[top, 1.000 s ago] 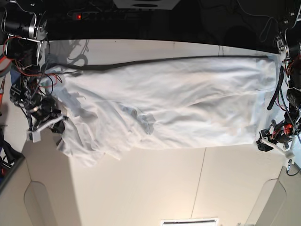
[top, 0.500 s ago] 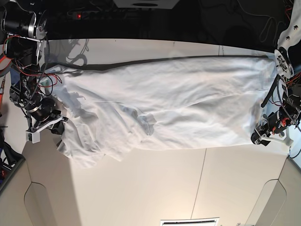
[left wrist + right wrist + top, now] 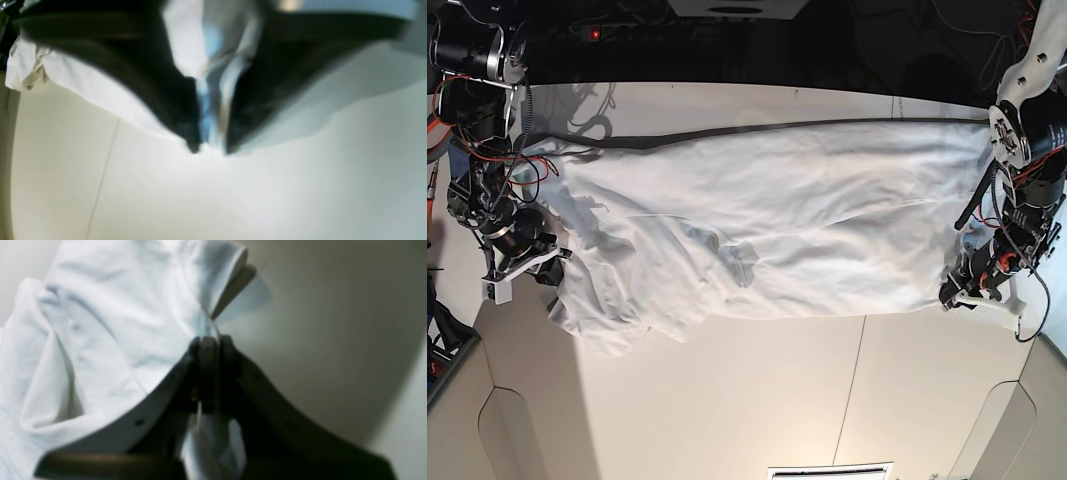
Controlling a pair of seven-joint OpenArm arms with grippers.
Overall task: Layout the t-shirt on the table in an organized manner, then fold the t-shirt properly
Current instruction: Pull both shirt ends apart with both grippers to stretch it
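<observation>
White table [image 3: 757,400] carries the t-shirt [image 3: 787,230], stretched wide between both arms. The left gripper [image 3: 210,148] is closing on a hem corner, the right gripper [image 3: 208,340] pinches a bunched fold, probably to pull the shirt flat before folding.

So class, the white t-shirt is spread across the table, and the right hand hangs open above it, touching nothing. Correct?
Not quite. The t-shirt is spread across the table, but the right hand is shut on the t-shirt, pinching a fold, as the right wrist view shows.
</observation>
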